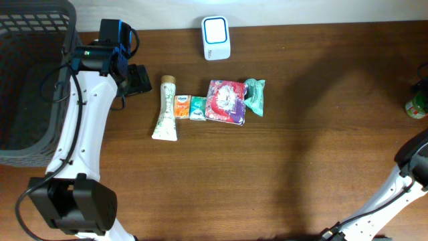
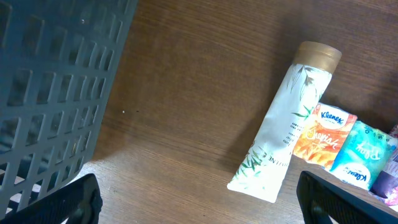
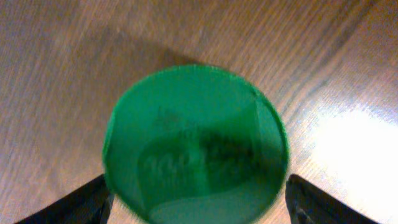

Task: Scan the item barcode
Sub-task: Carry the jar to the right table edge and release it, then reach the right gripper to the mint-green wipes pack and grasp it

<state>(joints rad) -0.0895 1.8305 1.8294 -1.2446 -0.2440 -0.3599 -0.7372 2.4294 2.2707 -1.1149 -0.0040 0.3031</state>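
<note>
At the counter's (image 1: 301, 167) right edge stands the green bottle (image 1: 417, 100), well apart from the scanner (image 1: 216, 38). Our right jaws straddle its cap (image 3: 196, 149), apart; the left jaws gape empty. We'd best move the right hand away from the bottle.

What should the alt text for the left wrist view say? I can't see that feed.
A white tube with a tan cap lies on the wooden table beside an orange Kleenex pack and a teal pack. A grey mesh basket fills the left, and the open left hand holds nothing.
</note>
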